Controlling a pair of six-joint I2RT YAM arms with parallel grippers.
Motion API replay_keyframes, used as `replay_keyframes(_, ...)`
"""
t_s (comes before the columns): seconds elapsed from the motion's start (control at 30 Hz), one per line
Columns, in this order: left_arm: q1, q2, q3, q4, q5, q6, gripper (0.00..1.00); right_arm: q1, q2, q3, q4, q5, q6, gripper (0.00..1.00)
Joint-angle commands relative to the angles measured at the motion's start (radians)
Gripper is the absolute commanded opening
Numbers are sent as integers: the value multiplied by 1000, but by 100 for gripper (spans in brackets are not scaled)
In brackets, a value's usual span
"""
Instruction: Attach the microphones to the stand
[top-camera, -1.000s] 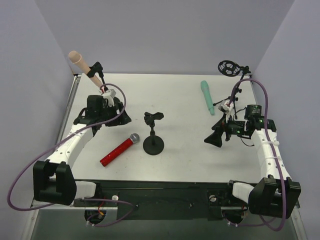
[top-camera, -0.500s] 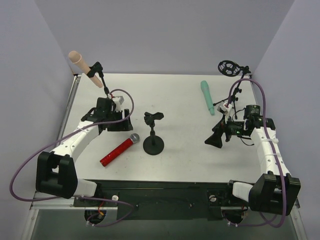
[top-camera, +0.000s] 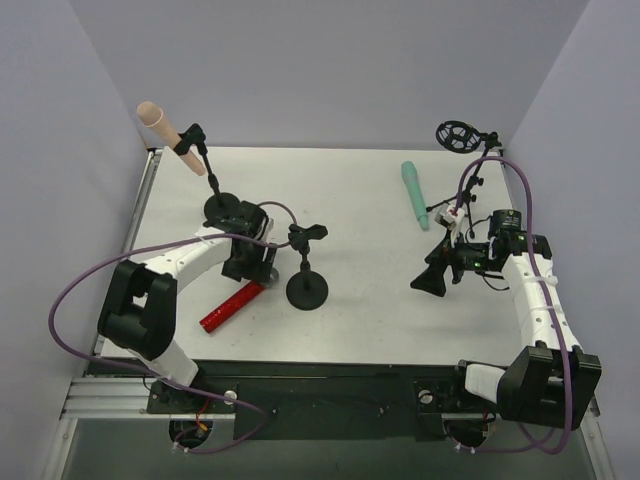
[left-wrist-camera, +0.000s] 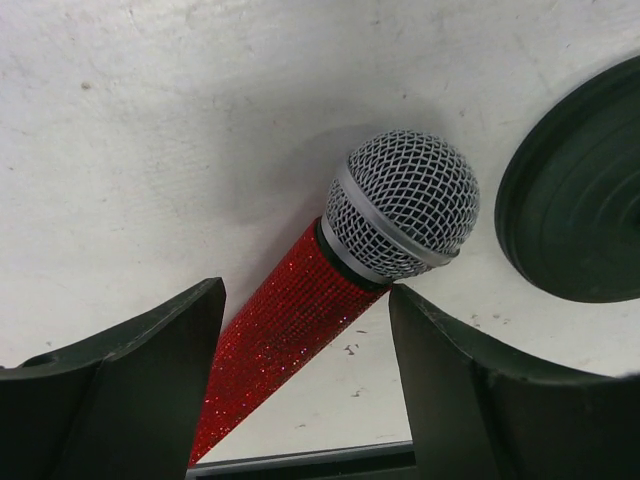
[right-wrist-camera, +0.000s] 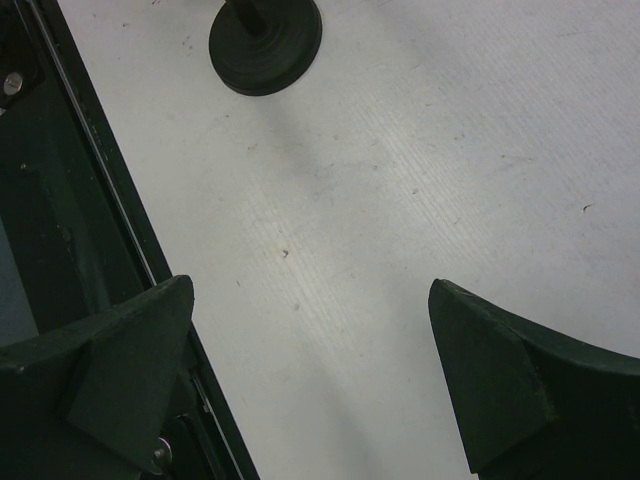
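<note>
The glittery red microphone (top-camera: 228, 307) lies on the table, its silver mesh head partly hidden under my left gripper (top-camera: 262, 275) in the top view. In the left wrist view the red microphone (left-wrist-camera: 290, 330) lies between my open fingers (left-wrist-camera: 150, 390), neither pad touching it, mesh head next to a stand base (left-wrist-camera: 580, 190). The middle stand (top-camera: 306, 262) has an empty clip. The peach-pink microphone (top-camera: 160, 124) sits clipped in the far-left stand (top-camera: 208, 180). The teal-green microphone (top-camera: 414, 193) lies on the table at far right. My right gripper (top-camera: 432, 279) is open and empty above bare table (right-wrist-camera: 400, 200).
A third stand with a round shock mount (top-camera: 458, 136) stands at the far right corner. Grey walls close the sides and back. The table's black front rail (top-camera: 320, 375) runs along the near edge and shows in the right wrist view (right-wrist-camera: 90, 180).
My left gripper has come down and nearer, from beside the far-left stand to over the red microphone's head. The right arm has not moved.
</note>
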Motion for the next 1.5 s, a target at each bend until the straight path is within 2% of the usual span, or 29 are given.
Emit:
replay_keyframes(0.0, -24, 17, 45, -68, -45, 33, 77, -9, 9, 37, -42, -28, -32, 98)
replay_keyframes(0.17, -36, 66, 42, -82, -19, 42, 77, -9, 11, 40, -53, -29, -41, 98)
replay_keyframes(0.3, -40, 124, 62, -105, -26, 39, 73, -9, 11, 46, -62, -31, -49, 98)
replay_keyframes(0.37, -40, 152, 70, -113, -42, 36, 70, -10, 9, 44, -65, -32, -52, 98)
replay_keyframes(0.5, -40, 172, 79, -117, -78, 29, 57, -13, 9, 49, -73, -34, -59, 98)
replay_keyframes(0.53, -38, 169, 82, -120, -86, 27, 43, -13, 9, 49, -75, -37, -61, 98)
replay_keyframes(0.57, -38, 163, 85, -123, -105, 26, 35, -13, 9, 50, -75, -35, -63, 98)
replay_keyframes(0.6, -35, 145, 90, -122, -114, 21, 21, -13, 8, 50, -78, -35, -66, 98)
replay_keyframes(0.63, -33, 134, 91, -119, -134, 18, 15, -13, 8, 52, -82, -35, -67, 98)
replay_keyframes(0.67, -27, 100, 94, -119, -146, 10, 2, -13, 9, 53, -85, -38, -70, 98)
replay_keyframes(0.7, -26, 82, 96, -113, -173, 7, 0, -15, 9, 55, -90, -38, -73, 98)
replay_keyframes(0.93, -24, -223, 159, -99, -365, 12, 0, -15, 11, 55, -101, -44, -82, 98)
replay_keyframes(1.1, -44, -464, 208, 68, -379, 139, 0, -13, 8, 61, -105, -43, -84, 98)
replay_keyframes(1.23, -70, -581, 208, 298, -298, 335, 0, -12, 6, 75, -121, -38, -93, 98)
replay_keyframes(1.3, -78, -616, 208, 423, -211, 386, 0, -6, 5, 89, -136, -29, -104, 98)
replay_keyframes(1.4, -89, -623, 216, 640, -50, 412, 0, 11, -1, 121, -189, -14, -135, 98)
replay_keyframes(1.47, -92, -590, 257, 702, 34, 388, 0, 25, -11, 152, -220, -2, -145, 97)
